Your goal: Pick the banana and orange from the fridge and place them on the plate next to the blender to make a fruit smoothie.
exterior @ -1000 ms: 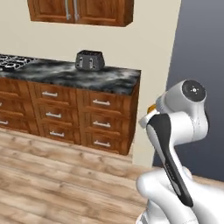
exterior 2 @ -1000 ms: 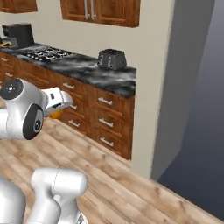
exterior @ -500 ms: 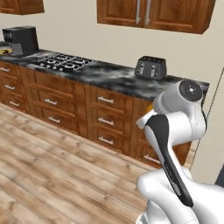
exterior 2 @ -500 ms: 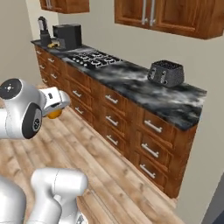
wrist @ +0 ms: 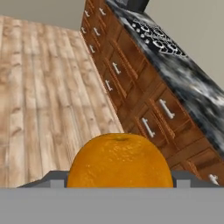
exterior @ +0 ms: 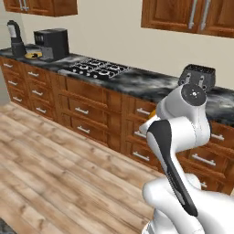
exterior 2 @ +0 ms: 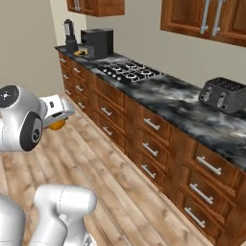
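Observation:
The orange (wrist: 120,161) sits between my gripper's (wrist: 120,180) two dark fingertips, which press against its sides. From the right base view, the orange (exterior 2: 57,125) peeks out under the white hand, with the gripper (exterior 2: 59,120) held above the wooden floor, well away from the counter. The blender (exterior: 16,38) (exterior 2: 70,36) stands at the far left end of the counter. Beside it lies the yellow plate (exterior: 33,55) (exterior 2: 80,53); what lies on it is too small to tell. The banana and the fridge are out of view.
A black coffee machine (exterior: 52,43) (exterior 2: 98,43) stands right of the plate, then a gas hob (exterior: 97,68) (exterior 2: 131,71) and a dark toaster (exterior: 197,77) (exterior 2: 226,94). Brown drawer cabinets (exterior 2: 149,144) run under the marble counter. Wooden floor (exterior: 55,160) stretches along their front.
The whole picture has swung: the base has turned and moved, bringing the counter's far end with blender and plate into view. The orange stays in the gripper.

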### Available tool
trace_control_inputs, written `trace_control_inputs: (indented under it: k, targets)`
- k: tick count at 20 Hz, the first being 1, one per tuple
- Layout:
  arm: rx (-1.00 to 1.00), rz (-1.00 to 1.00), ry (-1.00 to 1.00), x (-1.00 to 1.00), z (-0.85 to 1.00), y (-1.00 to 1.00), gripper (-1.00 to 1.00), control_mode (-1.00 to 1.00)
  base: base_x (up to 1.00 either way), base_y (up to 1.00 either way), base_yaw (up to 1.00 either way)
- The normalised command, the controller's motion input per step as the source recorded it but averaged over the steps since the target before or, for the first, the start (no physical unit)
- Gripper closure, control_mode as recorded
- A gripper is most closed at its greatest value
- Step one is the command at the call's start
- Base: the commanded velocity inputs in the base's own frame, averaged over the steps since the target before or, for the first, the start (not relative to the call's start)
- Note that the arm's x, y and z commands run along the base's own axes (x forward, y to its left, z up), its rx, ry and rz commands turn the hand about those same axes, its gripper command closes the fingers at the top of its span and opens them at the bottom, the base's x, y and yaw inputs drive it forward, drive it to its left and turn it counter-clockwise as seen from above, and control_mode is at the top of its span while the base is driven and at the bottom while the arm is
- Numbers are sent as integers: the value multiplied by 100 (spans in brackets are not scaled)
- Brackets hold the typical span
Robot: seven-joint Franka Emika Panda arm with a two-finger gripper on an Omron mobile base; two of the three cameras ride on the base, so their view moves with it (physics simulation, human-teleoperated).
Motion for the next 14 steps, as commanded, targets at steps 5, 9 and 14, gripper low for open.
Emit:
trace_control_inputs:
  k: [5,9,14]
  targets:
    - [0,0,0,0,0,0,100,100,100,41,0]
    - [0,0,0,0,0,0,100,100,100,-54,5]
    - [0,0,0,0,0,0,100,100,100,34,0]
